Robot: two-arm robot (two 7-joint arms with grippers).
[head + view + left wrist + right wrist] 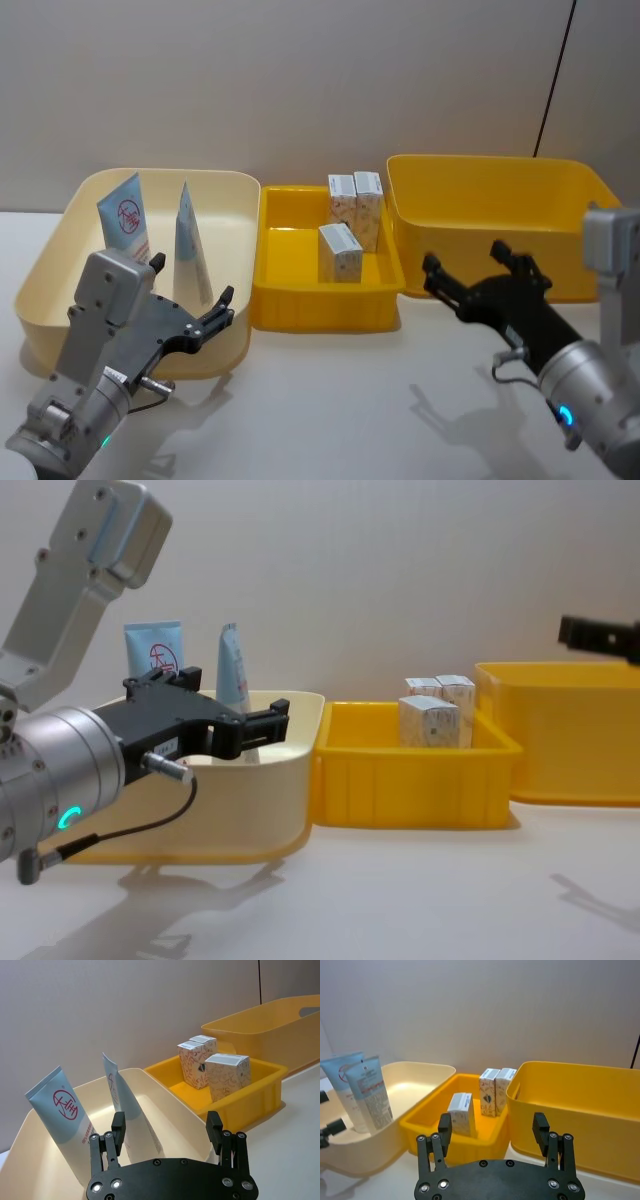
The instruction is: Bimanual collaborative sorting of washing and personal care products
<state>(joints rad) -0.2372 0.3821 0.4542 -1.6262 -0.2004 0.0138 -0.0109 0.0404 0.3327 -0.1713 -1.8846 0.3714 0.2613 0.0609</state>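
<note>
My left gripper [193,280] hangs wide open at the cream bin's [55,260] near wall, and my right gripper [465,262] is just as wide over the table [330,400] before the big yellow bin [480,170]. Past them, two tall pale-blue-and-white tubes [125,215] with a red round logo lean in the cream bin. Three small white printed cartons [340,252] stand upright in the middle yellow tray [320,305].

Plain wall [300,80] across the back here, a flat greyish beige, bare and evenly lit. A thin dark cable [556,80] runs down it on the right, slanting a little on its way down. The table [330,400] is white and smooth, meeting the wall in a straight line at the far left. Soft grey shadows [455,410] lie on the tabletop toward the front
</note>
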